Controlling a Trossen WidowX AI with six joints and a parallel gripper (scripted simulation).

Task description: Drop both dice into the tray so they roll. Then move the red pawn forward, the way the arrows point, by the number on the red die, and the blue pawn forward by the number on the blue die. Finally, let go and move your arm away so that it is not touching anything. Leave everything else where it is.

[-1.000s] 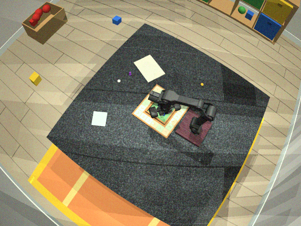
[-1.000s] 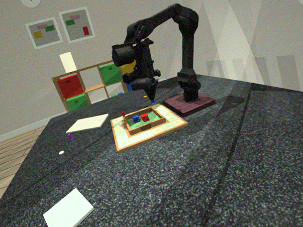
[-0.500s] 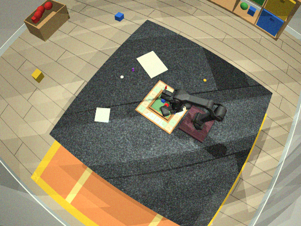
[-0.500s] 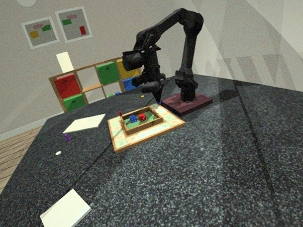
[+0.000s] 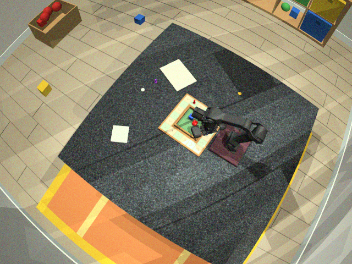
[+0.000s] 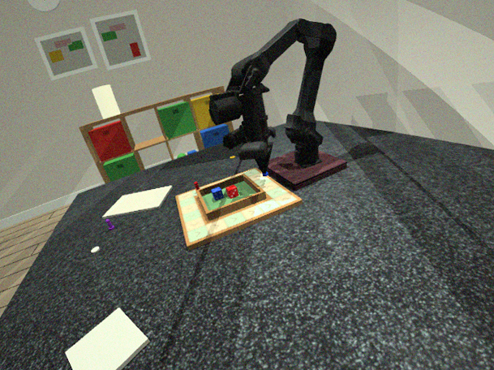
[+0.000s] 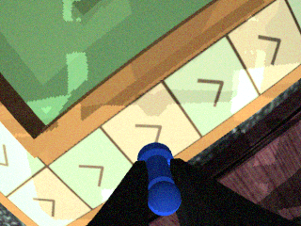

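Note:
My gripper (image 6: 263,169) (image 7: 157,169) is shut on the blue pawn (image 6: 265,174) (image 7: 164,199), over the board's side nearest the arm base. Whether the pawn touches the board (image 6: 215,227) (image 7: 212,61) is unclear. The red die (image 5: 194,122) (image 6: 232,191) and blue die (image 5: 191,116) (image 6: 216,193) lie inside the green-floored tray (image 5: 185,131) (image 6: 235,206) (image 7: 136,75); their top numbers are too small to read for certain. The red pawn (image 5: 194,101) (image 6: 196,185) stands upright on the board's track, outside the tray. The arm hides part of the board in the top view.
The dark red arm base (image 5: 224,153) (image 6: 295,179) adjoins the board. Two white sheets (image 5: 177,75) (image 5: 120,133), a purple pawn (image 5: 155,81) (image 6: 109,224), a white disc (image 5: 142,89) (image 6: 95,249) and a small yellow piece (image 5: 239,93) (image 6: 232,157) lie around it.

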